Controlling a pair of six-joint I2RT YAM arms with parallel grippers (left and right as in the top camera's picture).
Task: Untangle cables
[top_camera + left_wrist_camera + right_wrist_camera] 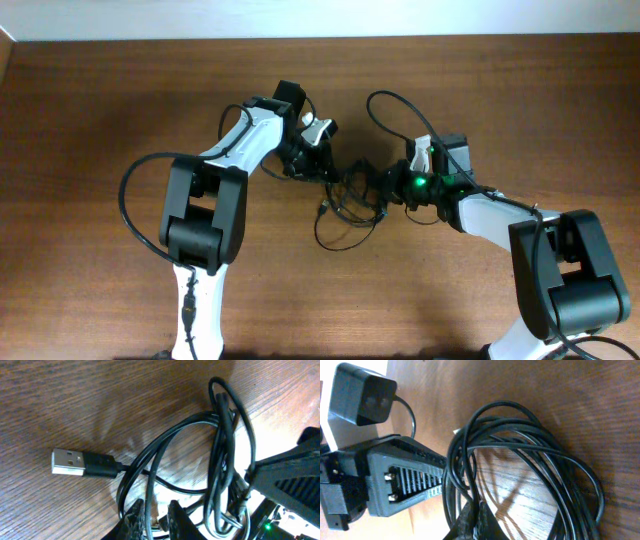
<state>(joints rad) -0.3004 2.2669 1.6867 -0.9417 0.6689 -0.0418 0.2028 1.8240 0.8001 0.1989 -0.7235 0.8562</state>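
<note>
A: Checking the left gripper (pixel 155 521) first. Closed?
B: No, parted a little, with a strand of the cables (pixel 220 460) dropping toward the gap. Can't tell about contact.
A: And the right gripper (pixel 474 517)?
B: Pinched tight on the cables right at the tips, with loops fanning out ahead of them.
A: Plug (pixel 67 461)?
B: Lying flat on the table (pixel 75 395), ahead of the left tips and off to one side.

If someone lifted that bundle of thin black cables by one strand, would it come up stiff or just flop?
Probably floppy: the cables lie in loose, uneven loops on the table. They are likely light too, being so thin. The loops cross one another, so lifting one strand would probably drag the rest along, with the plug trailing behind.
</note>
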